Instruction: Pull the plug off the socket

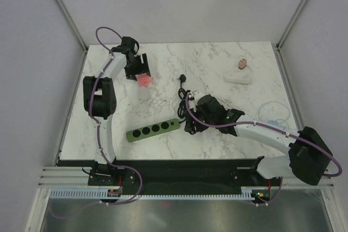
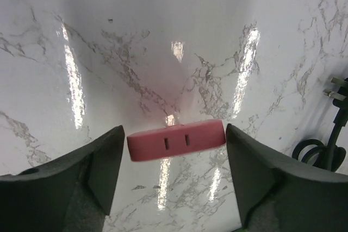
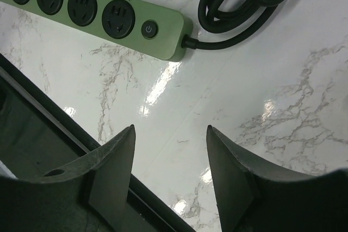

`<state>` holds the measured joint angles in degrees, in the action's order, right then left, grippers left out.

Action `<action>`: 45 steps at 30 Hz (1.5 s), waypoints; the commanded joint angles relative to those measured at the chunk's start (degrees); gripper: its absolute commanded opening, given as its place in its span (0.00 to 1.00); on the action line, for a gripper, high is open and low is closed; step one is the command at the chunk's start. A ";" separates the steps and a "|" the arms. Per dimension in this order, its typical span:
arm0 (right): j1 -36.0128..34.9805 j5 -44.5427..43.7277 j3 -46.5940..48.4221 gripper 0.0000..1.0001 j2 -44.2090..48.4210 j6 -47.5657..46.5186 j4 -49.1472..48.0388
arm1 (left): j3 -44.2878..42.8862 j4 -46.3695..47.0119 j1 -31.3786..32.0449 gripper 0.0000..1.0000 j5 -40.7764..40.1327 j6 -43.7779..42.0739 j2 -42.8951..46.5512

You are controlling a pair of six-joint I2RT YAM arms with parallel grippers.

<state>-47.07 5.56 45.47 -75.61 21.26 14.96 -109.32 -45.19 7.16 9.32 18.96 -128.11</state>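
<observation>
Left gripper [image 2: 175,134] is open. The pink plug [image 2: 176,140] sits between its fingers with next to no gap on either side, upper left in the top view. Right gripper [image 3: 169,131] is open and empty, just right of the green strip [image 3: 98,12].

Power strip [image 3: 92,12] cut by left edge; cable coil [image 3: 205,10] cut by top edge.

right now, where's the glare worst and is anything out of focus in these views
left wrist: strong vertical glare streaks on the marble around the pink adapter, dark fingers slightly soft; right wrist: milder glare patches below the green power strip, which is sharp; top external: even light, soft shadows, no real glare
</observation>
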 commanded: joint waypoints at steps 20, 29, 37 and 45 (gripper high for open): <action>-0.48 5.68 -2.76 0.92 -3.12 6.07 -6.95 | 21.92 5.98 0.58 0.91 5.33 1.51 33.96; 2.68 7.09 2.08 0.89 -17.01 16.96 -21.18 | 52.43 17.05 1.28 0.78 17.13 6.44 54.98; 4.18 3.15 1.11 0.81 -20.89 26.28 -28.40 | 61.42 18.82 1.28 0.73 18.10 6.79 69.03; 3.13 4.28 3.39 0.65 -29.41 34.02 -34.91 | 58.87 17.41 2.60 0.72 16.60 6.00 71.87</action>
<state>-42.92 10.24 47.07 -101.32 50.89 -15.14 -48.53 -29.41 9.15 24.64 24.34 -55.37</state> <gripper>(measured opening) 0.672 0.719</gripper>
